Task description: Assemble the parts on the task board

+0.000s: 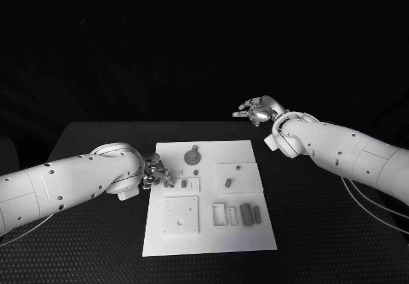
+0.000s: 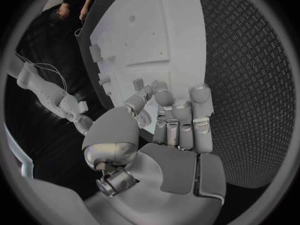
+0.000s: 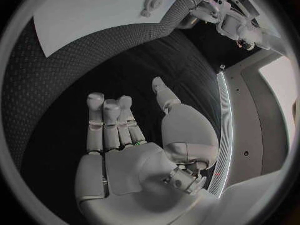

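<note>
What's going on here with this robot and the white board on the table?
A two-armed robot is working over a flat white task board on a black table, with small grey parts lying on it or seated in its recesses. The left robot hand is at the board's left edge, fingers curled by a small part there; whether it grips anything is unclear. The right robot hand is raised beyond the board's far right corner, open and holding nothing.

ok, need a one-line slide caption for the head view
Left hand at the task board's left edge beside grey parts; right hand open, raised beyond the board's far right corner.
</note>
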### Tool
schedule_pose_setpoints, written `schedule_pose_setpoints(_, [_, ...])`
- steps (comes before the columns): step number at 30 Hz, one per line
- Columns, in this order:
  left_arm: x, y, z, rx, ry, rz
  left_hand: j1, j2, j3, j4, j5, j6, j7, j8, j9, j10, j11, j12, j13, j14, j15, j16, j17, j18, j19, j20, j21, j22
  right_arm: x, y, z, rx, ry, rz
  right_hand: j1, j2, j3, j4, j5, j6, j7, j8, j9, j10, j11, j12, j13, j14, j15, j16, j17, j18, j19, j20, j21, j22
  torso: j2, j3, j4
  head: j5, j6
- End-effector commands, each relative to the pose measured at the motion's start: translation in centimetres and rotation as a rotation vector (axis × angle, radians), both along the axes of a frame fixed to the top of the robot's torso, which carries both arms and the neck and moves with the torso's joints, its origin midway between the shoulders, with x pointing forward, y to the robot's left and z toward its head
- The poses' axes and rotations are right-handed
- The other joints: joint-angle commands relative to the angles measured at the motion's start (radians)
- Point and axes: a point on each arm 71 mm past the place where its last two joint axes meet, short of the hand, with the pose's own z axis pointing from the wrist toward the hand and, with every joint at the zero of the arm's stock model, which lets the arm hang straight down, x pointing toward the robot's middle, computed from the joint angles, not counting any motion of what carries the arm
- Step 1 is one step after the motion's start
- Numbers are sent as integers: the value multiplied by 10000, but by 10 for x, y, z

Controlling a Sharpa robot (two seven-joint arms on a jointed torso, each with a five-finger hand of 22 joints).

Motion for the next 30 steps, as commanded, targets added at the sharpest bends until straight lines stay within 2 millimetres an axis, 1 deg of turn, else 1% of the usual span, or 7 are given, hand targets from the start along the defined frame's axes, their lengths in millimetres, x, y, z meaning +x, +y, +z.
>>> schedule_pose_setpoints(1, [-2,2,-5,272,234,-123,526,407,173,-230,45,76,-9,69,797,89,15,43,15,259,-250,49,-7,344,59,5,65,189,0,2,0,-60,19,171,-49,49,-70,4,9,11,72,47,-14,-76,-13,65,-13,-97,1,37,-12,847,-32,-25,-33,-17,-1,6,10,-14,-5])
schedule_pose_setpoints(11, [-1,3,-5,262,304,-143,535,397,175,-250,57,86,-13,73,805,102,10,48,18,270,-252,55,-6,341,64,7,72,188,-1,1,-1,-62,25,163,-51,50,-72,1,9,9,72,46,-15,-76,-13,67,-16,-97,1,39,-14,847,-31,-26,-34,-18,-3,5,1,-12,-12])
schedule_pose_setpoints(14, [-1,3,-5,260,301,-129,540,396,177,-257,61,91,-15,74,807,107,9,50,19,275,-253,58,-5,340,67,8,75,188,-1,2,-1,-62,36,171,-51,50,-73,0,9,9,72,46,-15,-77,-13,68,-18,-97,1,40,-15,847,-31,-26,-34,-18,-3,11,-5,-14,-16])
schedule_pose_setpoints(18, [-1,4,-5,272,316,-131,552,388,181,-273,67,97,-18,75,812,114,6,52,21,282,-254,63,-4,339,71,8,81,188,-1,1,-1,-64,34,161,-52,50,-73,-1,9,9,72,46,-16,-77,-13,69,-20,-97,1,40,-16,847,-31,-26,-34,-19,2,7,-5,-23,-2])
schedule_pose_setpoints(26, [0,4,-5,281,337,-140,573,372,187,-299,74,107,-23,77,819,126,1,56,24,293,-257,69,-3,338,80,9,90,188,-1,2,-1,-63,39,169,-51,48,-75,-3,9,9,72,46,-16,-78,-13,72,-23,-98,1,42,-18,847,-31,-27,-34,-20,0,11,1,-34,-27])
schedule_pose_setpoints(30, [0,5,-6,230,382,-138,583,367,190,-311,77,113,-25,79,823,134,-1,58,26,300,-258,74,-2,337,86,10,96,188,-1,1,-1,-65,46,163,-51,47,-76,-4,9,8,72,46,-17,-78,-13,73,-25,-98,1,42,-19,847,-31,-27,-34,-20,-1,6,-4,-32,-29])
